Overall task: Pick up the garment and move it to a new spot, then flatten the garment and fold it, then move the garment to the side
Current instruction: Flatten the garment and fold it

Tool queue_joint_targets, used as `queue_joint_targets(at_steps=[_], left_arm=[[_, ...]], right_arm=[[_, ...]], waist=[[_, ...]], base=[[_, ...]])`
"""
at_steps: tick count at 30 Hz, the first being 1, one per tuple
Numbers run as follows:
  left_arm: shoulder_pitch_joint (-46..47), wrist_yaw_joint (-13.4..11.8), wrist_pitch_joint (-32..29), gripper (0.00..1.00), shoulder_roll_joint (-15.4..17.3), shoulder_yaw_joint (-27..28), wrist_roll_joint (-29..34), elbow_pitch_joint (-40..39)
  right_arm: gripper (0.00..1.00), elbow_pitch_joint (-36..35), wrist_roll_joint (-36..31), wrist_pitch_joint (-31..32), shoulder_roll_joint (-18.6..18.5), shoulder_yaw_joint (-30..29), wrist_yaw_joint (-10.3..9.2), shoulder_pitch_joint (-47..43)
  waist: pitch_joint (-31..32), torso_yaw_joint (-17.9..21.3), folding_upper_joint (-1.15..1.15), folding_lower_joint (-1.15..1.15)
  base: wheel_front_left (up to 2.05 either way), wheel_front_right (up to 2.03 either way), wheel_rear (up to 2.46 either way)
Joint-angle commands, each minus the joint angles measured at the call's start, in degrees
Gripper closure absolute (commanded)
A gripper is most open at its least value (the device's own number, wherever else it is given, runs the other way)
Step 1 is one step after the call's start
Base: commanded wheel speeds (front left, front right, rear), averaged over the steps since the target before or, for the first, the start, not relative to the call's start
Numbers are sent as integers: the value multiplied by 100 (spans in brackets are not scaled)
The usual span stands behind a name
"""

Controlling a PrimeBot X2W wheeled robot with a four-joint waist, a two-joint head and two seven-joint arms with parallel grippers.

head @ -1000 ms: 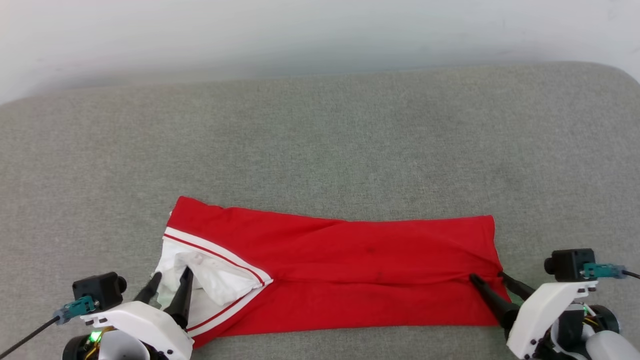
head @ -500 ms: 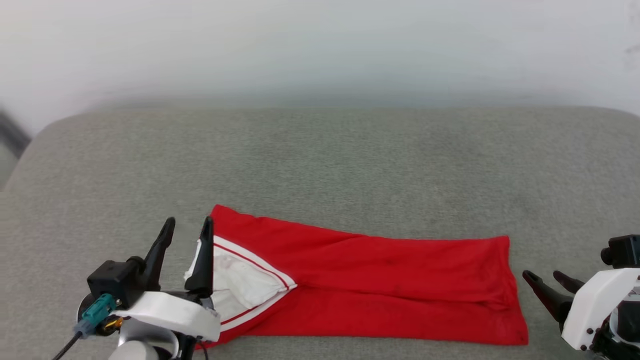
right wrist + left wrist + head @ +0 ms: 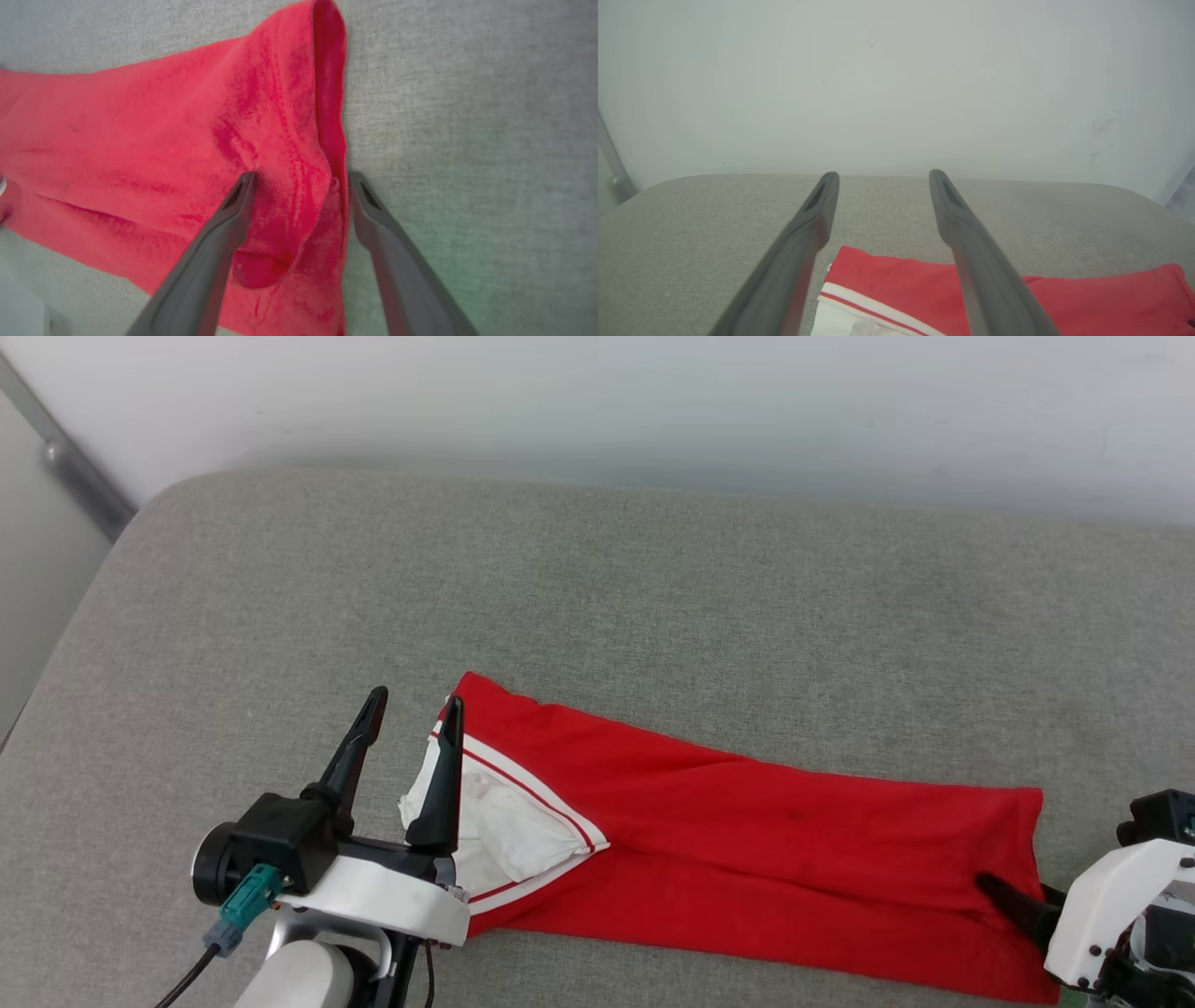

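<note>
The garment [image 3: 747,840] lies folded into a long red strip on the grey cushion [image 3: 653,597], stretching from the left claw [image 3: 416,696] across to the right claw [image 3: 1018,896]; its plain red side faces up, and a white sleeve [image 3: 504,821] with striped trim sits just beside the left claw's inner finger. The left claw stands spread and pinches nothing; its fingers point toward the wall [image 3: 653,401], with bare cushion ahead of the tips and out to its outer side as far as the cushion's rounded corner, where a metal rail [image 3: 75,476] runs down the wall. The right claw is spread too; in the right wrist view the right claw [image 3: 301,175] straddles the garment's end edge, one finger over red cloth, the other over bare cushion; the cloth between them is bunched but not pinched; beyond its outer finger the cushion lies open.
</note>
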State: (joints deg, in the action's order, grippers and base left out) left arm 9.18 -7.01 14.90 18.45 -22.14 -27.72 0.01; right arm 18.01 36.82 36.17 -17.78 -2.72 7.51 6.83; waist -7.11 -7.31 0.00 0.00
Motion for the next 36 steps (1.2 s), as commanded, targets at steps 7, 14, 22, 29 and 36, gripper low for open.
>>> queue_joint_targets(at_steps=[7, 14, 22, 29, 36], left_arm=[[128, 47, 40, 0, -90, 102, 156, 97], [-55, 83, 40, 0, -131, 198, 153, 257], [-287, 5, 41, 0, -58, 267, 134, 396], [-437, -46, -13, 0, 4, 270, 98, 393], [-496, -86, -38, 0, 23, 291, 50, 342]], right_arm=[[64, 637, 266, 250, 261, 382, -3, 82], [100, 361, 427, 98, 1, 629, 4, 299], [100, 166, 493, -294, -335, 691, -3, 522], [100, 448, 573, -502, -665, 153, -4, 434], [89, 763, 674, -461, -802, -912, -3, 338]], waist=[[-211, -136, 0, 0], [-38, -18, 0, 0], [331, 348, 0, 0], [481, 596, 0, 0], [459, 714, 0, 0]], base=[[0, 0, 0], [0, 0, 0], [0, 0, 0], [0, 0, 0], [0, 0, 0]])
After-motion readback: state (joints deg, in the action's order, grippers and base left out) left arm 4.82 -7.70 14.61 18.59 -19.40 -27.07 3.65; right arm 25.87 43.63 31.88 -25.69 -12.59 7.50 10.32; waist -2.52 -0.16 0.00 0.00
